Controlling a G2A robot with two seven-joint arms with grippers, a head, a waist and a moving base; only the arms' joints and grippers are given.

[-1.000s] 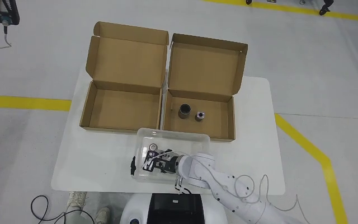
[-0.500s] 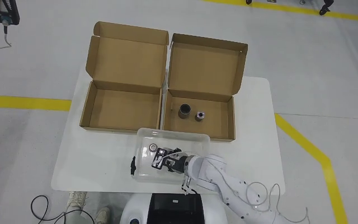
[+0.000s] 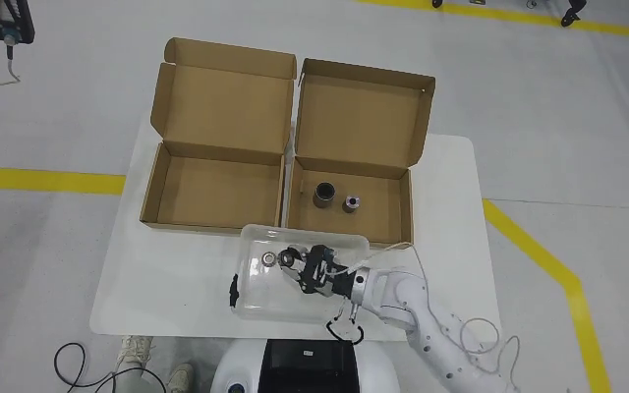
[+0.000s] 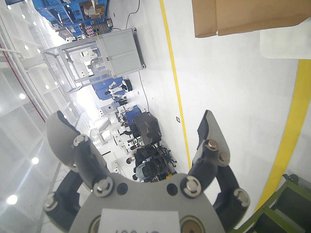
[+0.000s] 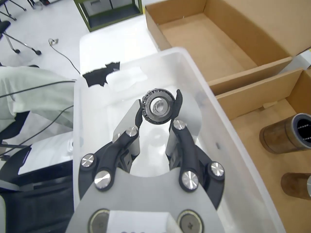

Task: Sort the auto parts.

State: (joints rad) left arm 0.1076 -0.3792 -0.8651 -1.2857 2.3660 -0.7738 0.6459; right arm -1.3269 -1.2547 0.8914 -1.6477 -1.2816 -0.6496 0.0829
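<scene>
Now pick step: right gripper (image 5: 158, 111) clenched on bearing (image 5: 158, 105), clear bin (image 5: 233, 144) beneath. Left gripper (image 4: 132, 117) released, empty. Next, probably: carry bearing to cardboard box with metal parts in it.

This is a factory-style workshop hall. In the top view the pale glossy floor (image 3: 79, 79) carries taped lane markings: one yellow line (image 3: 59, 181) crosses the left edge of the frame and another yellow stripe (image 3: 550, 265) angles down the lower right. The left wrist view shows tall blue storage racks (image 4: 60, 8) stacked with bins, an aluminium-framed enclosure with grey panels (image 4: 116, 52), black office chairs (image 4: 155, 163) and round white lights (image 4: 35, 160) in rows. The right wrist view shows a dark green metal shelving unit (image 5: 107, 1).
</scene>
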